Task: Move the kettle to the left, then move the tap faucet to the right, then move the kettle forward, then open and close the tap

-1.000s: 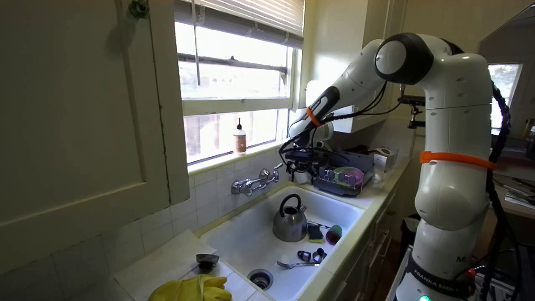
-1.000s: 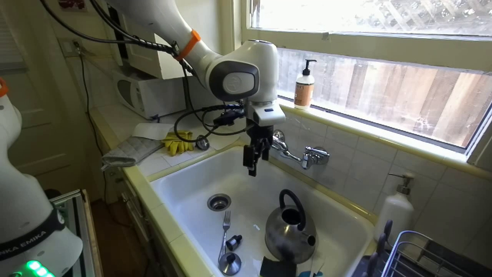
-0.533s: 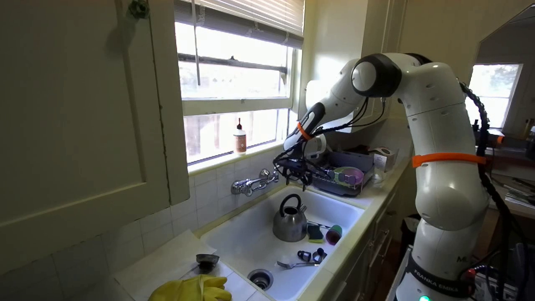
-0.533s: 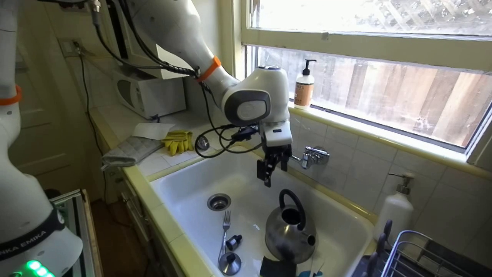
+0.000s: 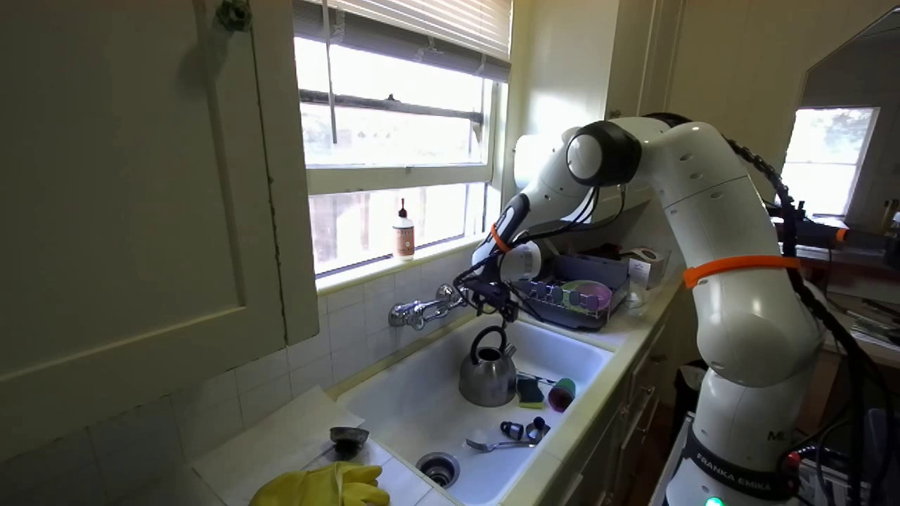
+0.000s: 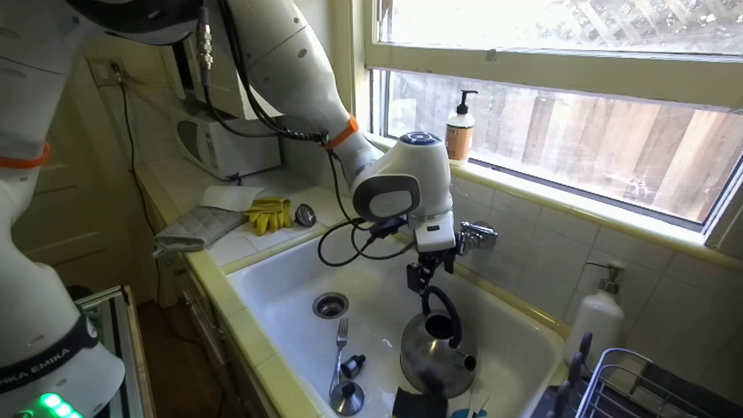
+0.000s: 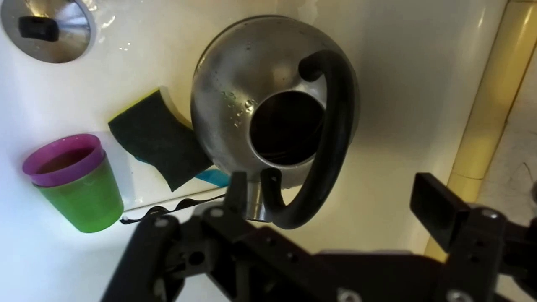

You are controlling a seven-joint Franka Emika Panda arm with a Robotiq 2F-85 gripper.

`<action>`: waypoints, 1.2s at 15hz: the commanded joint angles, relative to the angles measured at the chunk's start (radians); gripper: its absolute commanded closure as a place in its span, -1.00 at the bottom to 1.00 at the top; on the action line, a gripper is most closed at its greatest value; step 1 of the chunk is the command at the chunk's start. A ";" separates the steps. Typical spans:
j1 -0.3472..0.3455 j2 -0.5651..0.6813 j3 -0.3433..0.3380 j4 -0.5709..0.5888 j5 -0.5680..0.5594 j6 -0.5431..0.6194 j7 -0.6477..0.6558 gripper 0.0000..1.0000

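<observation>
The grey metal kettle stands upright in the sink and shows in both exterior views [image 5: 487, 381] [image 6: 435, 361]. Its body also shows in the wrist view [image 7: 222, 92], with the dark arched handle [image 7: 342, 105] over its open top. The chrome tap faucet [image 5: 422, 312] is on the tiled wall above the sink; in an exterior view [image 6: 477, 236] the arm hides part of it. My gripper [image 6: 433, 271] is open and empty, just above the kettle's handle. In the wrist view [image 7: 335, 197] one finger is near the spout and handle end, the other is over the wall side.
The sink [image 6: 273, 273] also holds a fork [image 6: 341, 337], a metal lid [image 6: 347, 398], a dark sponge [image 7: 157, 136] and stacked cups [image 7: 84, 197]. A dish rack [image 5: 562, 302], soap bottles [image 6: 458, 136] [image 6: 598, 313] and yellow gloves [image 6: 270, 215] are around it.
My arm has reached further over the sink, and the gripper has come down from near the tap to just above the kettle's handle. The kettle and tap have not moved.
</observation>
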 commanded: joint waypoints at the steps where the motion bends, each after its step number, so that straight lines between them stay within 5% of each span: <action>1: -0.029 0.066 0.025 0.052 0.074 0.044 -0.067 -1.00; 4: -0.031 0.097 0.024 0.074 0.097 0.052 -0.093 -0.80; 14: -0.061 0.152 0.057 0.131 0.135 -0.007 -0.195 0.83; 18: -0.086 0.117 0.089 0.106 0.146 -0.053 -0.293 1.00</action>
